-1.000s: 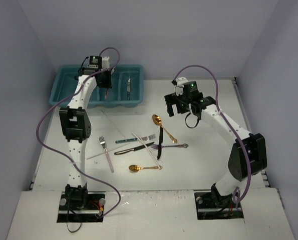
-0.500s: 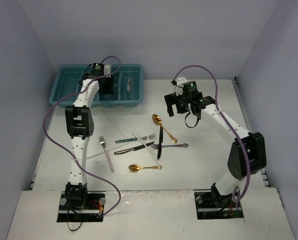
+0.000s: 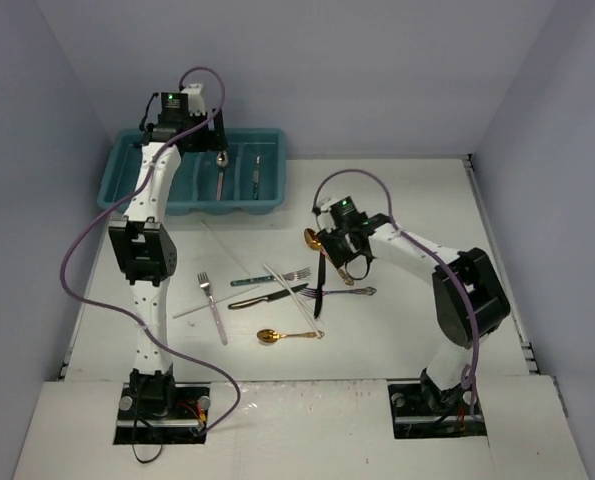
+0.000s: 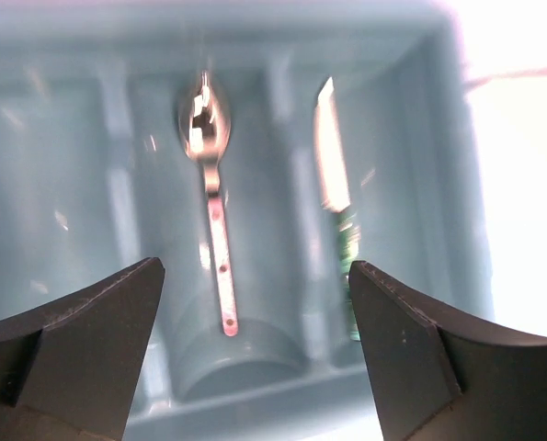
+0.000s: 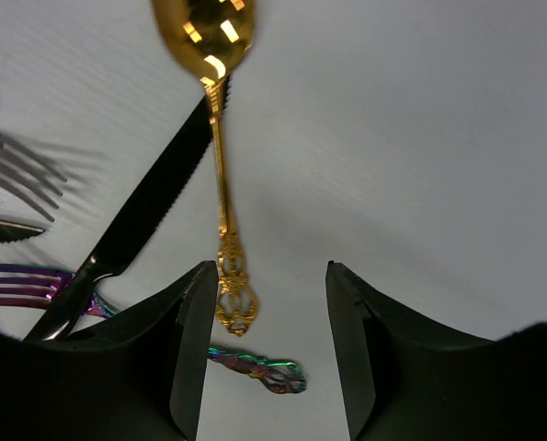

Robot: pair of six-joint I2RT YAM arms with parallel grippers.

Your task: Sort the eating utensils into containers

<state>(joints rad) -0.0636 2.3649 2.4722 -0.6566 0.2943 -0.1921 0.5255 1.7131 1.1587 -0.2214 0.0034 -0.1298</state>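
The teal tray (image 3: pixel 199 207) stands at the back left, its long containers side by side. In one lies a silver spoon (image 3: pixel 220 170) (image 4: pixel 210 188), and a teal-handled knife (image 3: pixel 257 173) (image 4: pixel 333 170) lies in the one to its right. My left gripper (image 3: pixel 205 138) (image 4: pixel 255 268) hangs open above the spoon, holding nothing. My right gripper (image 3: pixel 347 268) (image 5: pixel 268 271) stands low over the table, open about halfway, around the ornate handle end of a gold spoon (image 3: pixel 317 243) (image 5: pixel 220 156). That handle end lies just inside the left finger (image 5: pixel 195 322), not pinched.
More utensils lie mid-table: a black knife (image 3: pixel 322 285) (image 5: pixel 144 220), an iridescent fork (image 3: pixel 342 292) (image 5: pixel 259 367), a silver fork (image 3: pixel 297 273) (image 5: pixel 16 175), a second gold spoon (image 3: pixel 272 336), another silver fork (image 3: pixel 213 305), a dark-handled knife (image 3: pixel 265 296) and thin white chopsticks (image 3: pixel 289 298).
My left gripper opened and let the silver spoon drop into the tray, then drew back. My right arm swung left and down onto the gold spoon, its jaws narrowing.
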